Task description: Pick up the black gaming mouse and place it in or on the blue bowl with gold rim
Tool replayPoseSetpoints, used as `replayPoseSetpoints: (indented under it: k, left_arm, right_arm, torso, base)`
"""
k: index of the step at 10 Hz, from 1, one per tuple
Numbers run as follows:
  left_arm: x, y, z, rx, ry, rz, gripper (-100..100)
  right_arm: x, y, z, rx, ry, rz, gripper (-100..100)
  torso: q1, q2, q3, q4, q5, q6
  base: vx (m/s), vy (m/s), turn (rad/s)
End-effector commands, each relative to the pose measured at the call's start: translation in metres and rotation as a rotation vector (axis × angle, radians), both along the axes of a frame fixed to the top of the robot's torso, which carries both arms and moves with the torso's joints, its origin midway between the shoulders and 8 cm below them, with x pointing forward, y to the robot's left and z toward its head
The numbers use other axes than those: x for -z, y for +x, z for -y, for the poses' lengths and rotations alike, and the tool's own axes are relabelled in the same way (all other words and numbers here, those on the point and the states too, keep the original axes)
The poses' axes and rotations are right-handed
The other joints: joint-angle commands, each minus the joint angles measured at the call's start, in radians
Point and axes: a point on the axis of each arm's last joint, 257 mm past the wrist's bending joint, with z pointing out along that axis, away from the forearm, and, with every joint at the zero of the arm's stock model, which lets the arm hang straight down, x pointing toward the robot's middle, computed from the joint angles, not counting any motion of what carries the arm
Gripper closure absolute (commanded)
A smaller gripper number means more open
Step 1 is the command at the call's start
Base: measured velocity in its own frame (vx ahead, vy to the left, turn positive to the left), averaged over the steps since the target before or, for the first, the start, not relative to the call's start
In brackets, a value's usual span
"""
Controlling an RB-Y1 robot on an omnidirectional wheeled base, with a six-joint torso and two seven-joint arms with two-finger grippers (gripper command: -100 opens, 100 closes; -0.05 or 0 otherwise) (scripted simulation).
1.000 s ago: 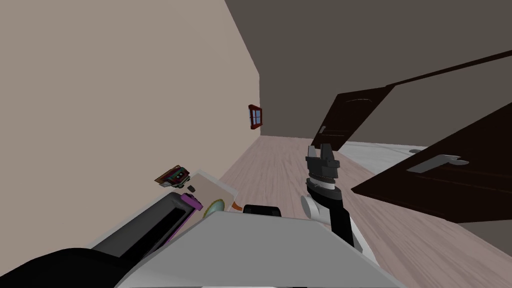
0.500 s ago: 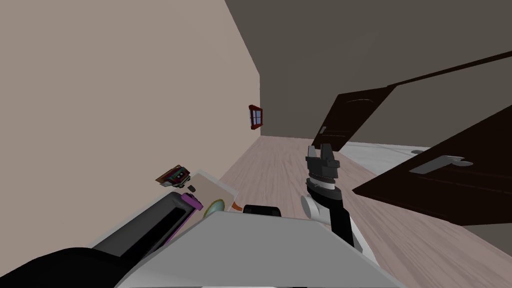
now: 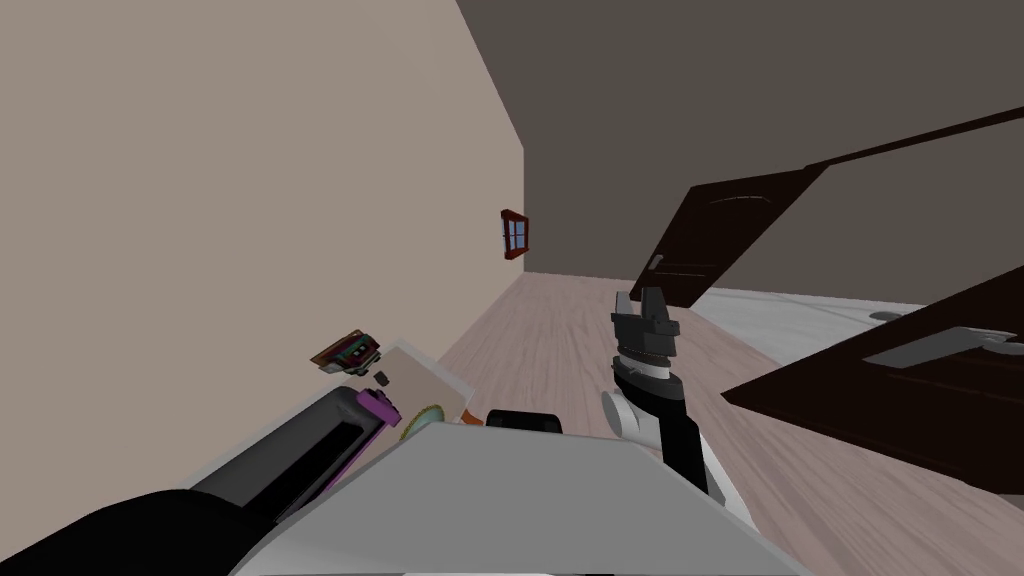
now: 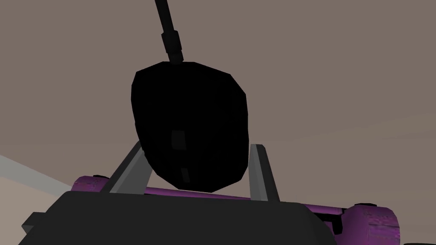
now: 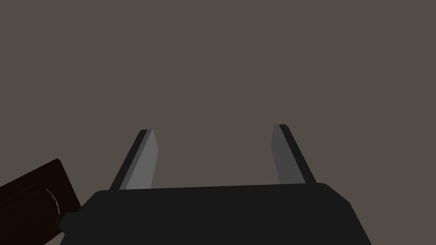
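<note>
Two fingers of our left claw are clenched on the mouse, pressing its sides near its lower end. Its cord runs straight away from the claw. We judge this the carry. The hold sits low on the body, so we should keep the squeeze firm and the wrist steady. We should let go only once the mouse is low over the bowl, and watch that the trailing cord does not snag its rim. That bowl shows as a gold-edged sliver at lower centre-left of the head view, on a beige table. Most of it is hidden, so we cannot tell what it holds. Our right claw stands released mid-frame over the floor, well apart from the bowl.
</note>
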Motion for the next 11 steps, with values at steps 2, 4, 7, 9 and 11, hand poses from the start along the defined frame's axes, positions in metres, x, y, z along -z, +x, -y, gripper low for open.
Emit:
replayPoseSetpoints:
  k: [2, 4, 7, 9, 11]
  left_arm:
    - [-0.021, -0.002, -0.037, -0.006, 0.056, -0.002, 100]
    - [-0.036, -0.006, -0.061, -0.007, 0.092, -0.009, 100]
    - [-0.076, -0.023, -0.114, 0.003, 0.179, -0.044, 100]
    - [-0.087, -0.024, -0.126, 0.015, 0.199, -0.05, 100]
    - [-0.087, -0.03, -0.127, 0.009, 0.2, -0.06, 100]
  right_arm:
    - [0.0, 0.0, 0.0, 0.0, 0.0, 0.0, 0]
    - [0.0, 0.0, 0.0, 0.0, 0.0, 0.0, 0]
    - [0.0, 0.0, 0.0, 0.0, 0.0, 0.0, 0]
    - [0.0, 0.0, 0.0, 0.0, 0.0, 0.0, 0]
    - [0.0, 0.0, 0.0, 0.0, 0.0, 0.0, 0]
  torso:
    - [0.001, 0.002, 0.001, 0.0, 0.0, 0.0]
    - [-0.002, -0.002, -0.001, 0.0, -0.001, 0.001]
    - [-0.009, -0.006, -0.004, -0.002, -0.004, 0.0]
    - [-0.013, -0.006, -0.004, -0.003, -0.004, -0.001]
    - [-0.004, -0.003, -0.002, -0.002, -0.002, 0.0]
  base:
    - [0.036, -0.03, 0.012]
    - [0.072, -0.056, 0.026]
    - [0.119, -0.135, 0.063]
    - [0.089, -0.15, 0.054]
    - [0.022, -0.013, -0.007]
